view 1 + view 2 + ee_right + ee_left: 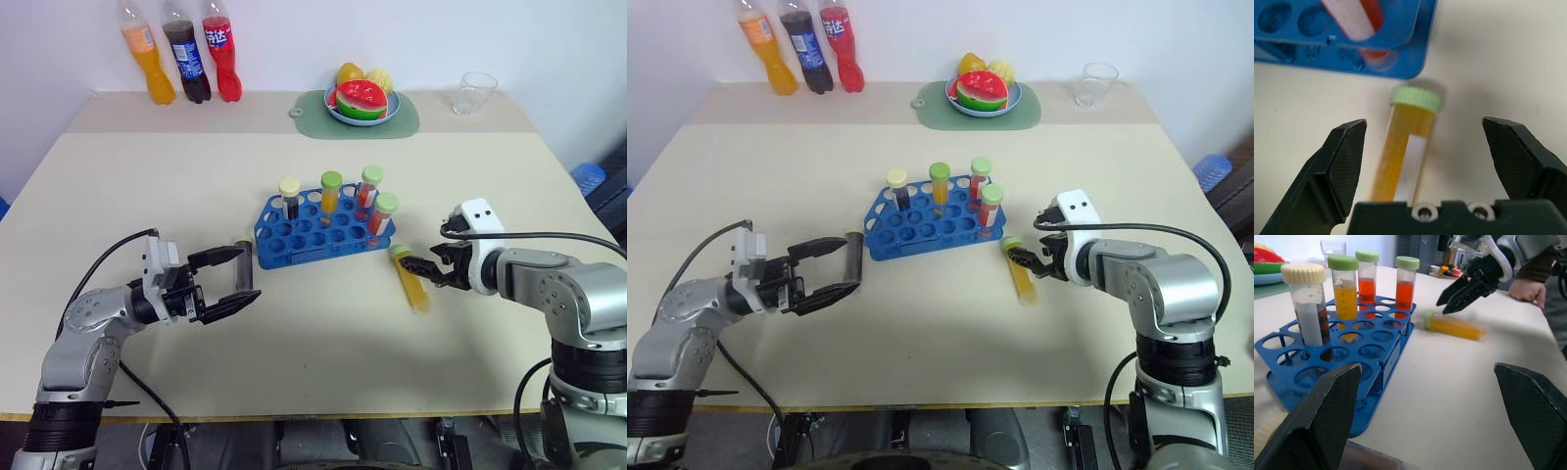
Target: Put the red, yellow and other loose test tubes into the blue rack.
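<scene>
Right gripper [419, 264] spread wide, empty, poised over yellow tube [409, 279] lying at rack's [323, 233] 4 o'clock. Pick-up step; next: lower, clamp.

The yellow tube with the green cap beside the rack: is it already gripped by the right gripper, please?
No, the yellow tube lies flat on the table between the open fingers of the right gripper, which do not touch it.

A robot test room got up as a lab: a plain beige bench [147, 392] against a bare white wall. A blue rack [313, 235] of capped tubes stands mid-bench. Along the far edge are three soda bottles [183, 54], a plate of toy fruit [361, 101] and a clear cup [474, 93].
</scene>
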You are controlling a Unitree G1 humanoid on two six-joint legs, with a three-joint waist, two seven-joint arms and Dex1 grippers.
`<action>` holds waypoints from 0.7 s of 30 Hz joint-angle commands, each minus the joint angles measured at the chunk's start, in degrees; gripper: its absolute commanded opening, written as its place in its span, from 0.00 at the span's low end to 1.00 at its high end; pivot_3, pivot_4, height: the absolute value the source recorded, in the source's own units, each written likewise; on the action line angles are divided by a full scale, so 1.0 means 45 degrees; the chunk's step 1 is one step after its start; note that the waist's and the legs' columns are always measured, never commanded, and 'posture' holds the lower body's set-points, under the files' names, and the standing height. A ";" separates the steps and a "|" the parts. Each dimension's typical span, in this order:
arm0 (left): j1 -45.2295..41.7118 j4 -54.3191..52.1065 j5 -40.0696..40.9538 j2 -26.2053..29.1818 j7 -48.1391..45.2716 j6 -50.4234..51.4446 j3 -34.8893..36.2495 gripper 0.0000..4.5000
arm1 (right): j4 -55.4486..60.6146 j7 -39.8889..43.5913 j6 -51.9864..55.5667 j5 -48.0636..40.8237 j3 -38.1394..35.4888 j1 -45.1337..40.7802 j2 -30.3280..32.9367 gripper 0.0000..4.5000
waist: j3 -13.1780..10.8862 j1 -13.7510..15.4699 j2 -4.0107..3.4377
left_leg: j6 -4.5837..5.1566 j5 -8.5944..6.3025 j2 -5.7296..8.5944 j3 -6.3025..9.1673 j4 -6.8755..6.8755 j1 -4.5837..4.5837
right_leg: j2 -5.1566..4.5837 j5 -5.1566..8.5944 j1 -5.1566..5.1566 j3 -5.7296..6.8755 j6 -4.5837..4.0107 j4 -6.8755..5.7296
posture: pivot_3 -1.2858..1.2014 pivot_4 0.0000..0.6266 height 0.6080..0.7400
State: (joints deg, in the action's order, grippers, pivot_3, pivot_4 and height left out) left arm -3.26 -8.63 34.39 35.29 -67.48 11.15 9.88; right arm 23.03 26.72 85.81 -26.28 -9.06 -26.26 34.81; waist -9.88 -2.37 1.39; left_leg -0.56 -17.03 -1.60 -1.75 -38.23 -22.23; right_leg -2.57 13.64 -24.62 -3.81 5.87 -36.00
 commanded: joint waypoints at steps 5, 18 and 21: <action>0.0485 -0.0728 0.0166 0.0003 0.0203 -0.0136 0.0175 1.00 | -0.0167 -0.0617 0.1486 -0.0082 0.1032 -0.1169 -0.0270 0.93 | 0.0000 -0.0013 0.0000 | 0.0000 0.0000 -0.0001 0.0004 0.0001 -0.0004 | 0.0002 0.0000 -0.0005 0.0002 0.0000 0.0002 | 0.52 0.24 1.00; 0.1083 -0.1428 0.0503 -0.0070 0.0909 0.0065 0.0402 1.00 | -0.1917 -0.1164 0.0767 0.0567 0.2770 -0.0965 -0.0645 0.32 | 0.0058 -0.0057 0.0091 | 0.0000 0.0000 -0.0010 0.0003 0.0000 0.0002 | 0.0006 0.0000 -0.0003 0.0003 0.0000 -0.0001 | 0.52 0.24 1.00; 0.1209 -0.1624 0.0533 -0.0085 0.1051 0.0128 0.0404 1.00 | -0.1349 -0.0482 -0.0316 0.0552 0.3670 -0.0684 0.0345 0.24 | 0.0058 -0.0039 0.0091 | 0.0001 0.0000 -0.0013 0.0002 0.0001 0.0004 | 0.0009 0.0001 -0.0003 0.0004 -0.0002 0.0001 | 0.52 0.24 1.00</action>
State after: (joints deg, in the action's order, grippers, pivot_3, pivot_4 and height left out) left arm 2.01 -13.93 35.66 34.79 -63.16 11.98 10.39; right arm 16.31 22.68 85.78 -23.35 4.25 -31.06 35.14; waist -9.62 -2.55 1.80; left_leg -0.55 -17.03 -1.66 -1.74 -38.22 -22.21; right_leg -2.54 13.65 -24.63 -3.79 5.86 -35.99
